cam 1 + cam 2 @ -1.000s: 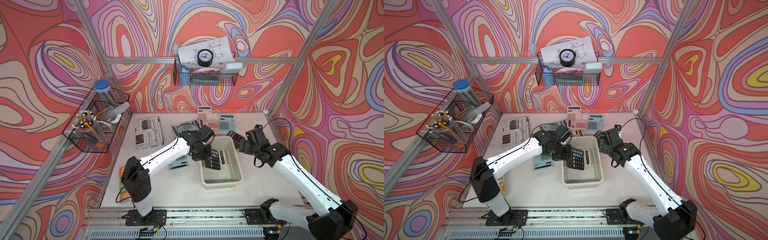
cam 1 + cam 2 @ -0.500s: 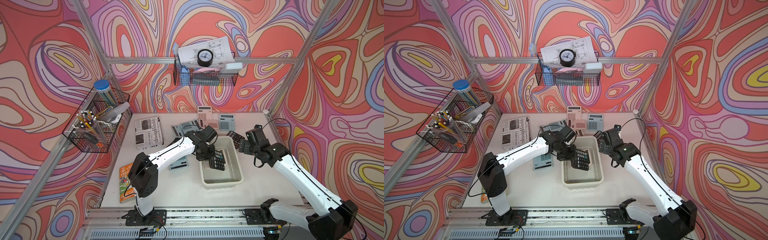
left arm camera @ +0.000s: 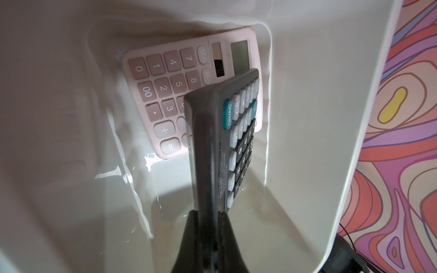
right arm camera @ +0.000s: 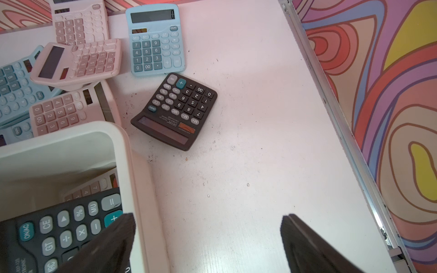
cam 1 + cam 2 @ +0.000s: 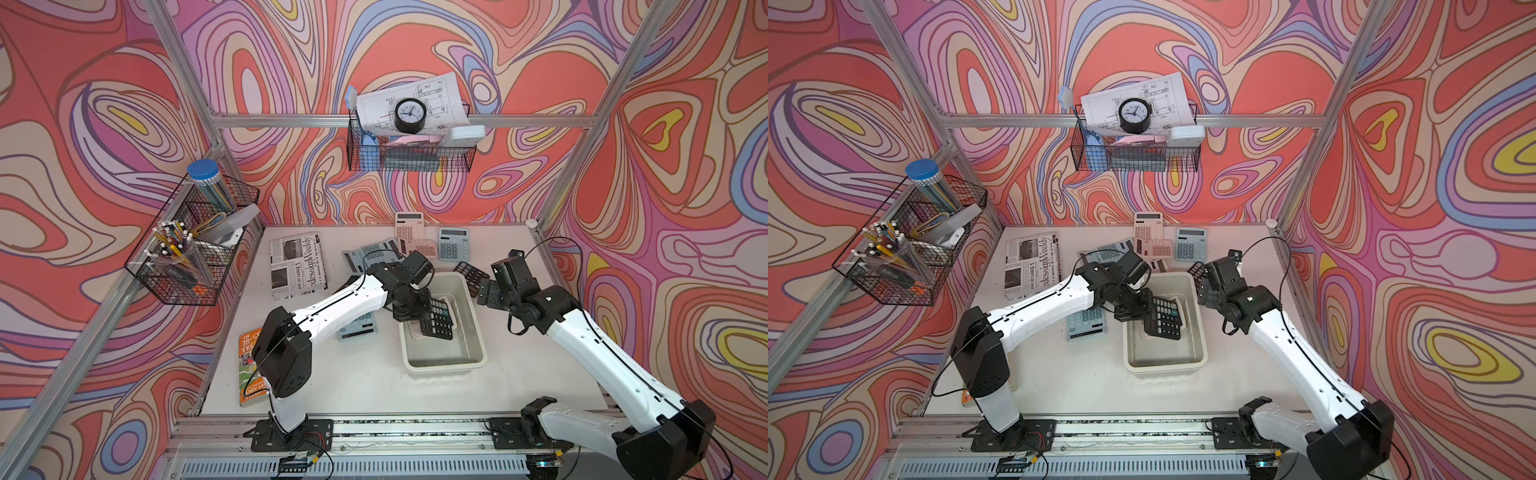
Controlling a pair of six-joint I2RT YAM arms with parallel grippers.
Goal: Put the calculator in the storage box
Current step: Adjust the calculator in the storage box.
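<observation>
Left end effector (image 3: 208, 216) clamps black calculator (image 3: 238, 137) edgewise in storage box (image 3: 319, 118); dropped, may strike pink calculator (image 3: 165, 78). Right end effector (image 4: 207, 218) open.

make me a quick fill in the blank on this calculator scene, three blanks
1. The left gripper is shut on a slim rectangular calculator whose casing is ____.
2. Inside the cream-white plastic storage box already lies a flat calculator coloured ____.
3. The right gripper has its jaws ____ above the white table.
Missing words: black; pink; open.
</observation>
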